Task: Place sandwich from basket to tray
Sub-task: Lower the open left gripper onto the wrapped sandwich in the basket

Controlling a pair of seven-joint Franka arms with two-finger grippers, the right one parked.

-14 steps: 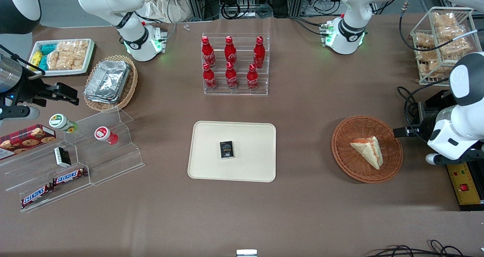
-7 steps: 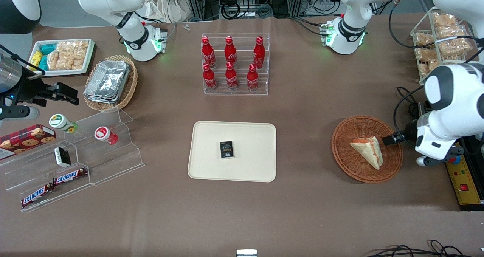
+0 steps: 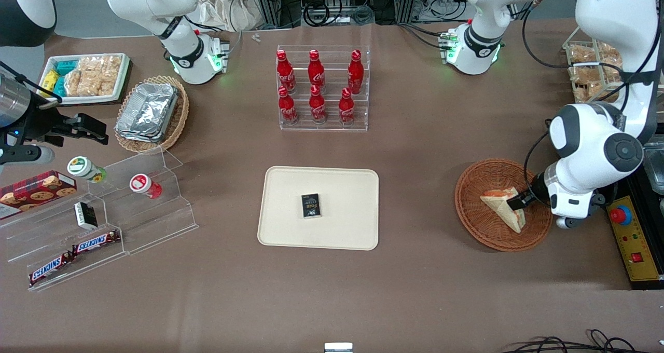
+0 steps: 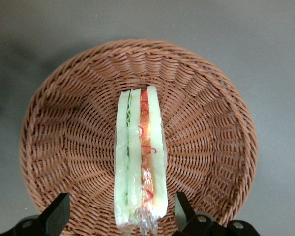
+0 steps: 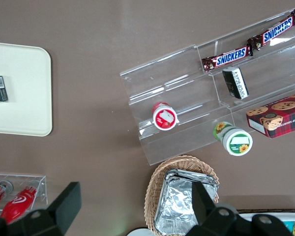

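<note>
I work in a robotics lab dressed up as a small shop; my counter (image 3: 415,150) is a brown-covered table with arm bases (image 3: 472,49) bolted to it, cable bundles (image 3: 337,5) and metal framing along its edge, and a yellow control box (image 3: 635,246) with a red stop button. The goods look like shop stock; cola bottles (image 3: 316,85) in a clear tiered rack, Snickers bars (image 3: 72,254) on acrylic steps (image 3: 150,207), and a wire rack of snack bags (image 3: 589,67).

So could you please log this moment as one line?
phase: pre-grasp | claw: open, above sandwich | sandwich: in basket | tray: awaiting
</note>
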